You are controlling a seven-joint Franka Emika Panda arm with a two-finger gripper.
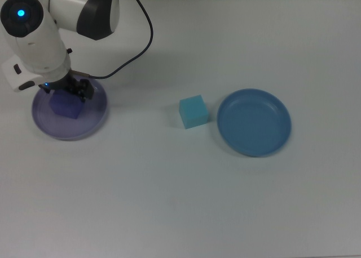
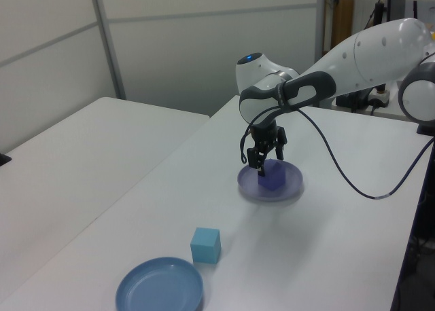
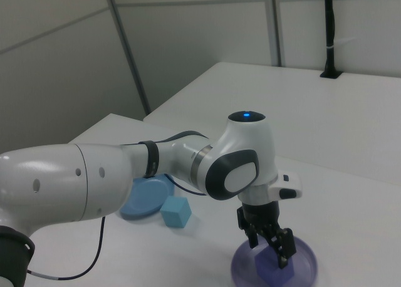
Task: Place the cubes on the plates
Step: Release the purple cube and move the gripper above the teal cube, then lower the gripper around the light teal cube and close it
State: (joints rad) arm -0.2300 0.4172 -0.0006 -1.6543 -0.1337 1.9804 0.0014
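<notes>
Below the spread end effector [image 2: 268, 161], violet-blue cube [image 2: 272, 176] sits on lavender plate [image 2: 292, 186].

Under me lies a white table [image 1: 169, 201], its surface matte and pale. In the left view another white table [image 2: 61, 161] stands beside it, a dark seam between them. Grey wall panels [image 2: 204, 46] rise behind, split by a metal post [image 2: 107, 43]. At the left view's upper right sits what may be shelving [image 2: 353, 5].
</notes>
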